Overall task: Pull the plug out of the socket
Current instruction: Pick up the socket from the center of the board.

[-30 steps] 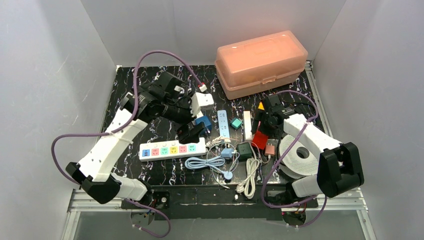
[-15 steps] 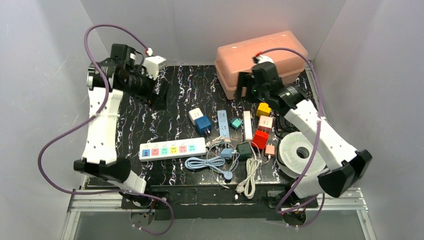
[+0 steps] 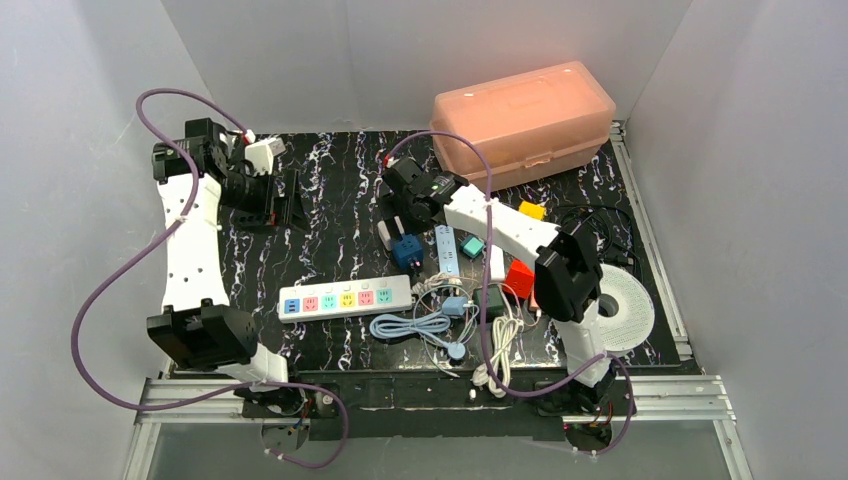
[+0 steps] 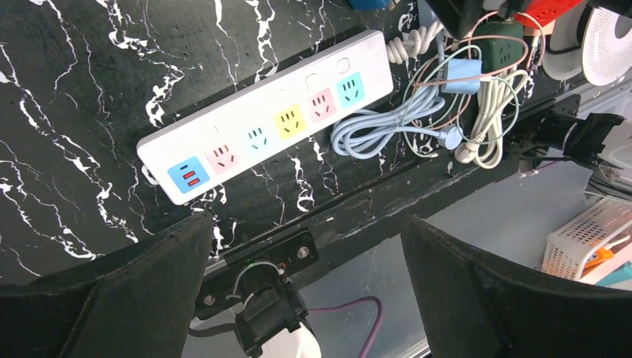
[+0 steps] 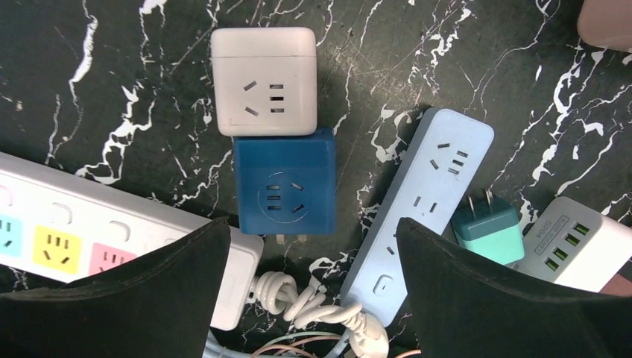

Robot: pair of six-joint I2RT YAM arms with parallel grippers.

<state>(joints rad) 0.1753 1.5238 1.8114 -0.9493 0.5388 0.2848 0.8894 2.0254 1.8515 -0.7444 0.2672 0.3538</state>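
White cube plug (image 5: 262, 80) lies mid-table, butted against the blue cube socket (image 5: 283, 186), apparently mated. Right gripper (image 5: 313, 224) hangs overhead, jaws wide and empty, centred on the blue cube's near edge; the white cube lies just beyond. Best move: shift onto the white cube, clamp its sides squarely, pull straight away.

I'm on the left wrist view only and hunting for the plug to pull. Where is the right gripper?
Observer: The right gripper hangs open over a white cube adapter and a blue cube adapter.
Operator: Are those two joined?
Observer: They sit edge to edge; whether one is plugged into the other I cannot tell.
Operator: Any prongs showing?
Observer: Yes, prongs stick out of the blue one, on the side away from the white one.
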